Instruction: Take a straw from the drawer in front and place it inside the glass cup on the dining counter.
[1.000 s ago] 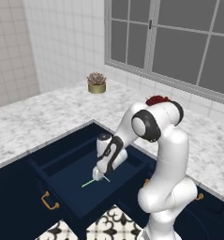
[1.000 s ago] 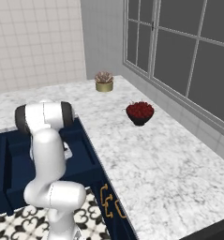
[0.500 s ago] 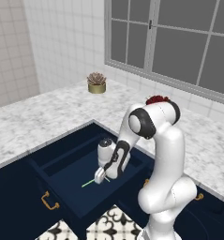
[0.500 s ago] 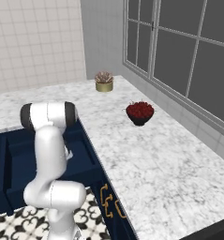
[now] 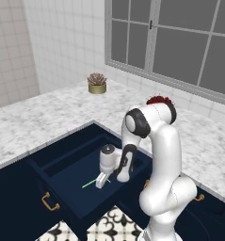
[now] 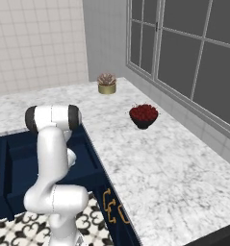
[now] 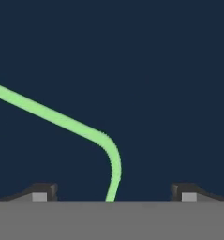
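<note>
- Straw (image 7: 62, 119): I see it flat on the floor of the open drawer (image 5: 62, 176), toward its front edge.
- Gripper (image 5: 100, 181): I have it low over the drawer floor, fingers spread wide, gripping nothing.
- Key relation: the straw's bent end runs down between my fingertips; its long axis slants away up-left in the hand view.

Colours around the drawer (image 5: 62, 181)
Drawer dark navy with a brass handle (image 5: 49, 202); straw (image 5: 89, 183) inside it light green; worktop (image 5: 34, 120) behind it white-grey veined marble; floor tiles (image 5: 109, 225) below it black-and-white patterned.
</note>
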